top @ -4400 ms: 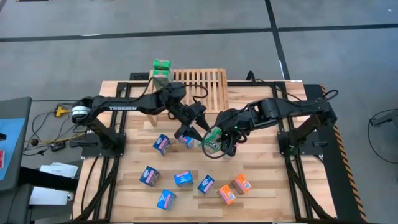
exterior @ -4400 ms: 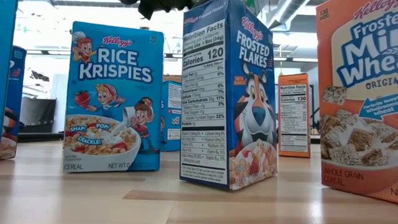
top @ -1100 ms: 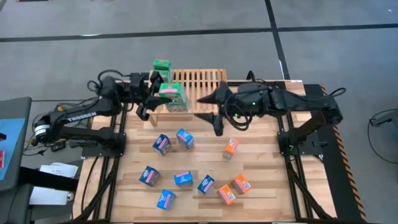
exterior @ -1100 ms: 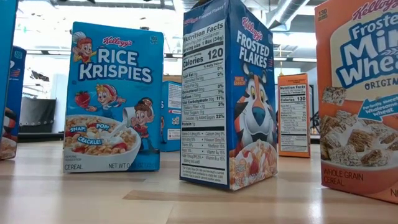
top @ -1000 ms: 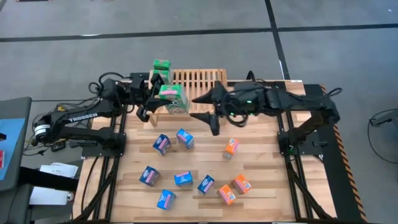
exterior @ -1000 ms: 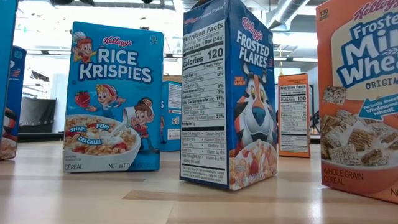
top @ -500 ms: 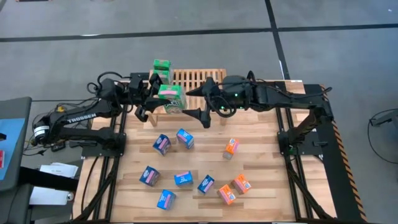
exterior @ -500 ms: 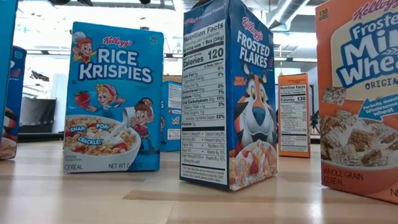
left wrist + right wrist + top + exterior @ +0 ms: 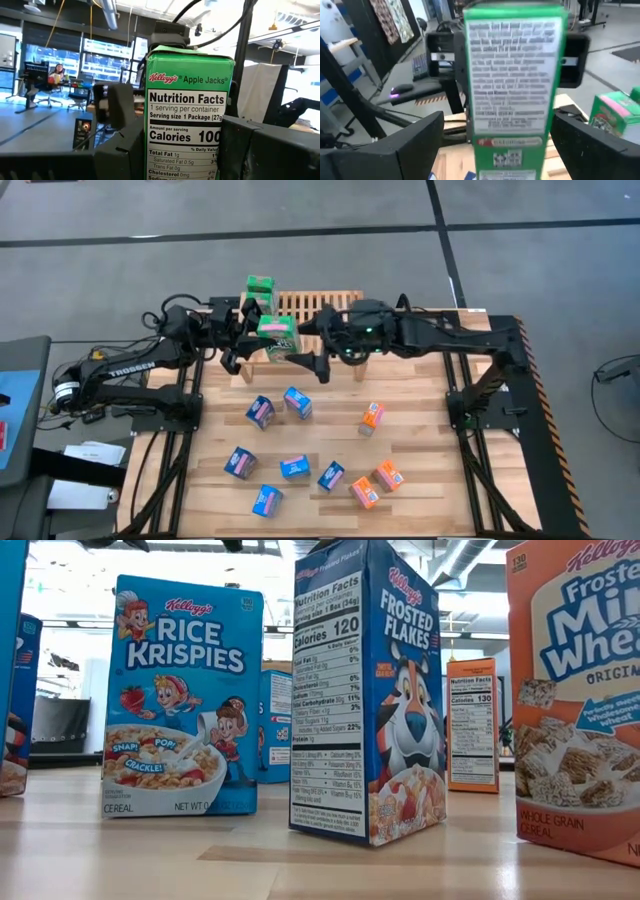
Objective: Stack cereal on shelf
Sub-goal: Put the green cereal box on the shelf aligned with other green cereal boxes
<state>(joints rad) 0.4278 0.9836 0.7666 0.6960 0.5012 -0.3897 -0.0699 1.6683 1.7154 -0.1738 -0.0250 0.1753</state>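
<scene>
Two hands meet over the slatted light-wood shelf [image 9: 322, 315]. Left hand [image 9: 262, 340] pinches a green Apple Jacks box [image 9: 276, 338], a rectangular cardboard carton, above the shelf's left end. Right hand [image 9: 312, 345], fingers spread wide, flanks it. Loose cereal boxes [image 9: 296, 402] dot the plank surface [image 9: 420, 470].

The high view looks down at a slant from well above the worktop [image 9: 420, 450], taking in both arms and the green box [image 9: 276, 338] held over the shelf [image 9: 335, 308]. The low view sits at worktop height, very near upright cereal boxes [image 9: 370, 690], facing level into the room. The left wrist view faces that green box [image 9: 187, 110] from close by; the right wrist view faces the same box [image 9: 512, 82] from its opposite side. Both share it with the high view.
</scene>
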